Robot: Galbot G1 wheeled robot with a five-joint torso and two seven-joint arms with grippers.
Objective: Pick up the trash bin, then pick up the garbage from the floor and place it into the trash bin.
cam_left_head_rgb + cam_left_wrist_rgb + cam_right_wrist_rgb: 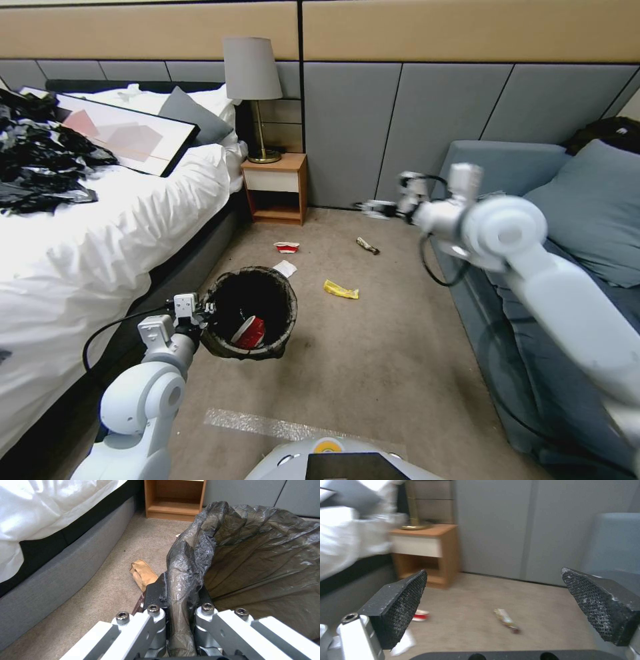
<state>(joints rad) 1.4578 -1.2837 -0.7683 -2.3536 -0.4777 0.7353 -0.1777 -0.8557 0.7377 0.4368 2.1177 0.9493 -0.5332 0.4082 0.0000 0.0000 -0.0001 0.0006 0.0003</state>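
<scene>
Room: carpeted floor (373, 347) btwn bed (100, 227) on robot's left and blue sofa (533, 200) on right; wooden nightstand (275, 188) w/ lamp (253, 93) against far grey wall.
Left gripper (203, 312): low, near bed side, fingers clamped on rim of trash bin (250, 313); left wrist view shows dark bag edge pinched btwn them.
Trash bin: held at its rim on the bed side, mouth up, tilted slightly; red-and-white cup (249, 332) lies inside.
Right gripper (373, 208): raised in front of sofa, above carpet, fingers (403, 602) wide apart, nothing btwn them.
Garbage on carpet: red-and-white cup piece (287, 247) near nightstand; white tissue (285, 269) just beyond bin; yellow wrapper (341, 289) beside bin on sofa side; dark snack wrapper (367, 246) farther out, below right gripper; brown cardboard piece (142, 573) btwn bin and bed.
Bed top: black plastic sheeting (40, 153), framed picture (127, 137).
</scene>
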